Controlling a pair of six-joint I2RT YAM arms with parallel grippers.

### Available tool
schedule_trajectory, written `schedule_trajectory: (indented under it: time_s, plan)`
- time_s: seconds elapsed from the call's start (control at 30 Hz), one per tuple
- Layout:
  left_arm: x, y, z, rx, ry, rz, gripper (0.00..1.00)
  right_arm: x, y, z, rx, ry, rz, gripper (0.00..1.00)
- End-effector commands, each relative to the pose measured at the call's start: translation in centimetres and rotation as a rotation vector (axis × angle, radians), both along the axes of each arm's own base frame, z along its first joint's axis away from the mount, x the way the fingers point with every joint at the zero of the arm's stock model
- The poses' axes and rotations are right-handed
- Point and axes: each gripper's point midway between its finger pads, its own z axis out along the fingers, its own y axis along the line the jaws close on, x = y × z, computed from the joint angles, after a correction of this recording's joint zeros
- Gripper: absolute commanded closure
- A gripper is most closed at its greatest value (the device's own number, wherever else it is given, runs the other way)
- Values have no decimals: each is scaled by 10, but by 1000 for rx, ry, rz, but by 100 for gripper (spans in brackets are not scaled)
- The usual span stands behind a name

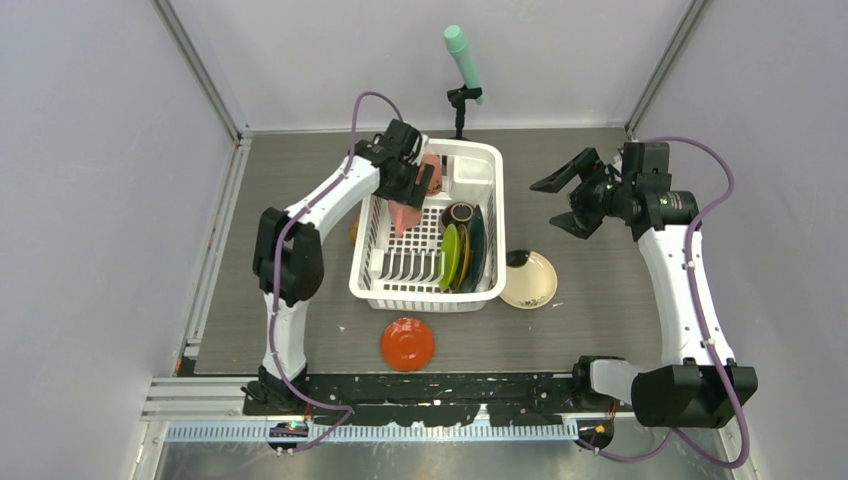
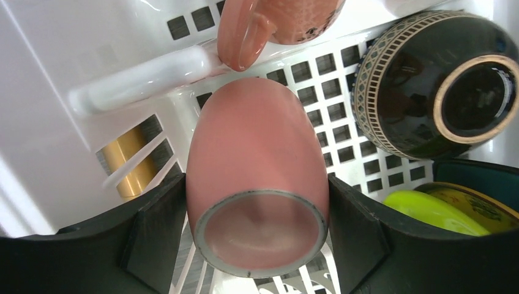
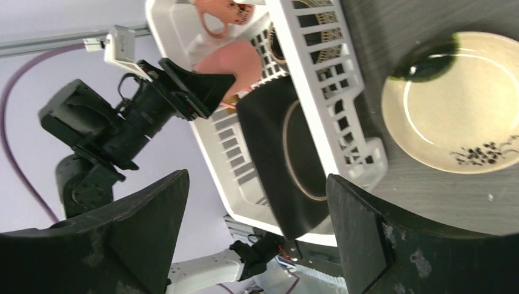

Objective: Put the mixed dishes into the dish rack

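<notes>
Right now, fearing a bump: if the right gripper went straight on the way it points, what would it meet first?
Probably the dish rack, at its side wall, or the dark teal plate standing inside it; both lie ahead of the open right gripper. Which comes first is unclear.

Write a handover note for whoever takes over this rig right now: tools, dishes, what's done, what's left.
Left tool: shut on a pink mug, held inside the dish rack, not yet released.
Right tool: open, empty, in the air right of the rack.
Done, in the rack: second pink mug, brown bowl, lime plate, yellow patterned plate, teal plate.
Left: release the mug, then load the cream plate right of the rack and the red-orange dish in front.
</notes>
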Motion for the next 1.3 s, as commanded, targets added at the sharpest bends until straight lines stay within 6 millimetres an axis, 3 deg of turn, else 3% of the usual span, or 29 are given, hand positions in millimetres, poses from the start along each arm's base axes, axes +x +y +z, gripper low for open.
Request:
schedule_trajectory:
  time_s: [0.0, 0.07, 0.1, 0.17, 0.2, 0.33, 0.43, 0.57, 0.77, 0.9, 1.1, 1.27]
  plan:
    - [17, -2, 19, 14, -73, -1, 100, -18, -11, -9, -78, -25, -21, 11]
    - [18, -1, 17, 24, -66, -1, 99, -25, -11, -16, -83, -15, -23, 11]
    - [18, 0, 16, 29, -62, -1, 90, -28, -13, -19, -94, -14, -31, 10]
    - [16, -1, 17, 31, -50, -4, 57, -36, -23, -36, -145, 36, -70, 3]
    - [15, -1, 18, 32, -39, -7, 48, -39, -26, -44, -164, 56, -75, 1]
    - [10, -4, 34, 2, -34, -6, 27, -48, -40, -78, -227, 155, -122, 0]
    - [7, -4, 55, -34, -59, 7, 1, -50, -44, -97, -250, 185, -132, 4]
    - [2, -8, 73, -73, -75, -7, 0, -49, -47, -113, -260, 171, -150, 5]
    - [-5, -5, 72, -59, -39, -12, 1, -52, -52, -133, -278, 197, -177, 5]
    - [-19, -12, 95, -142, -55, -47, 3, -57, -60, -151, -311, 234, -215, 9]
    - [-72, -27, 159, -369, -70, -112, 7, -61, -66, -185, -325, 352, -263, 23]
    - [-116, -35, 177, -477, -69, -180, 8, -57, -63, -203, -306, 360, -261, 32]
